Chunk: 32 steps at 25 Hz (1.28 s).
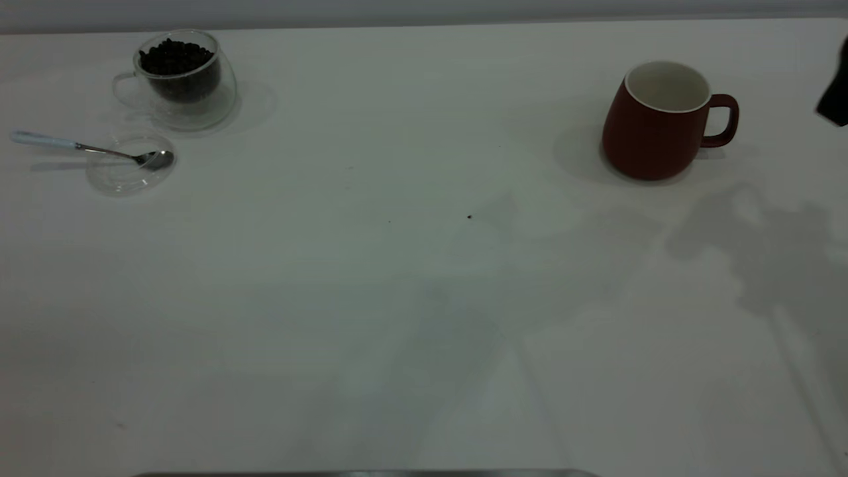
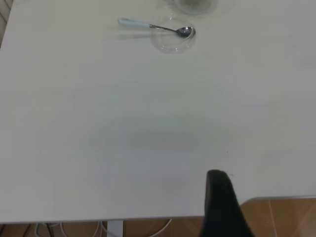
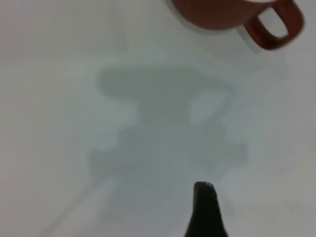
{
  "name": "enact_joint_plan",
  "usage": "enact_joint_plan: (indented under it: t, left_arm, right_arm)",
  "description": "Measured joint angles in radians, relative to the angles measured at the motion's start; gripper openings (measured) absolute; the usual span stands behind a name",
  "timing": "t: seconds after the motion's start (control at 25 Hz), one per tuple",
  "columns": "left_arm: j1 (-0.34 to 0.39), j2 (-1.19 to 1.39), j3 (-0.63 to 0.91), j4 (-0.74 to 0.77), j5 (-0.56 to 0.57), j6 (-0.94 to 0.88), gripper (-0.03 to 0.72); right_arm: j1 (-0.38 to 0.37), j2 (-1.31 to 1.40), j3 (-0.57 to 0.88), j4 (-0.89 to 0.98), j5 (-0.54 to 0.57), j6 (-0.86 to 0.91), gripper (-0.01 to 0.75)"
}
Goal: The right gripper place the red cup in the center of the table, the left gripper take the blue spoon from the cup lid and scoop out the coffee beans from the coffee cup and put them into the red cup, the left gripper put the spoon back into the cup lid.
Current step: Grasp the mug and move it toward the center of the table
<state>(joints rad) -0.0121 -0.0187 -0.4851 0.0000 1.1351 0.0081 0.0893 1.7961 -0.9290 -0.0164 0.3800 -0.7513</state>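
Note:
The red cup (image 1: 652,126) stands upright and empty at the back right of the table (image 1: 397,298), handle toward the right edge. It also shows in the right wrist view (image 3: 217,15). The coffee cup (image 1: 180,79), holding a heap of coffee beans (image 1: 173,58), stands at the back left. The cup lid (image 1: 126,173) lies in front of it, with the blue spoon (image 1: 79,146) resting bowl-down in it, handle pointing left. The spoon (image 2: 148,25) and lid (image 2: 170,42) show far off in the left wrist view. My right gripper (image 1: 836,93) hangs at the right edge, apart from the red cup; its black tip also shows in the right wrist view (image 3: 204,207). My left gripper (image 2: 219,202) is near the table's front edge.
A single dark speck (image 1: 469,216) lies near the middle of the table. The table's front edge and a wooden floor (image 2: 281,217) show in the left wrist view. Arm shadows fall on the right part of the table.

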Motion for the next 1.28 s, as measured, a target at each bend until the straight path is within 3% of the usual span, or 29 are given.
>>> enact_joint_plan:
  t: [0.8, 1.28]
  left_arm:
    - [0.0, 0.0, 0.0, 0.0, 0.0, 0.0, 0.518]
    - [0.0, 0.0, 0.0, 0.0, 0.0, -0.002, 0.518]
  right_arm:
    - [0.0, 0.468, -0.43, -0.203, -0.003, -0.06, 0.588]
    - [0.028, 0.552, -0.536, -0.207, -0.022, -0.111, 0.588]
